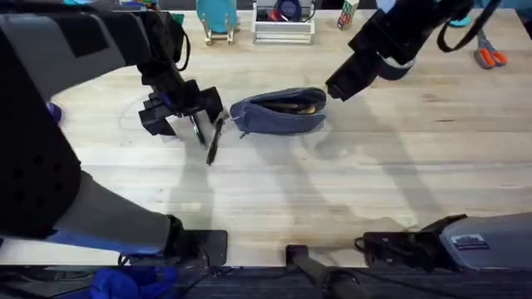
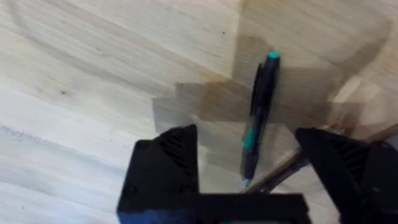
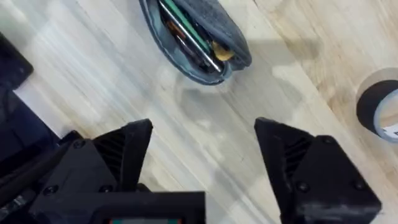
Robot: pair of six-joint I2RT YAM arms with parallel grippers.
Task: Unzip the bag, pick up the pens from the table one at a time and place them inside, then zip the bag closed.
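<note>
Left jaws (image 2: 245,177) straddle one pen (image 2: 258,118), spread, not touching.

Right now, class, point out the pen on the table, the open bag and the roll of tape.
pen (image 2: 258,118), left wrist view, mid-barrel.
bag (image 1: 278,119), overhead view, fabric side wall.
roll of tape (image 3: 373,102), right wrist view, black outer band.

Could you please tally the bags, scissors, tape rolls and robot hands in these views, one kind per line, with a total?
bag: 1
scissors: 1
tape roll: 1
hands: 2, the left hand and the right hand
Total: 5
</note>
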